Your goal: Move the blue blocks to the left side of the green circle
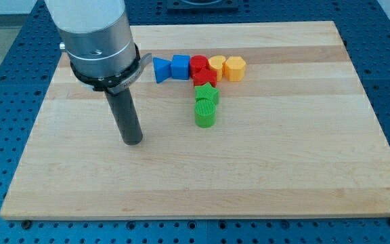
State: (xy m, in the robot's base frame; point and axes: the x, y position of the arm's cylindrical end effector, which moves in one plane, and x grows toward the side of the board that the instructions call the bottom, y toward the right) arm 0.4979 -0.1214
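Note:
A blue triangle (pixel 160 69) and a blue cube (pixel 180 67) lie side by side near the view's top centre. To their right sit a red block (pixel 199 66), a second red block (pixel 204 76) just below it, a yellow heart-like block (pixel 217 66) and a yellow hexagon (pixel 235 68). Below these a green star (pixel 206 93) touches a green circle (pixel 206 113). My tip (pixel 133 141) rests on the board, well to the left of and below the green circle, and below-left of the blue blocks.
The wooden board (pixel 283 156) lies on a blue perforated table (pixel 5 81). The arm's grey body (pixel 93 34) stands over the board's upper left part.

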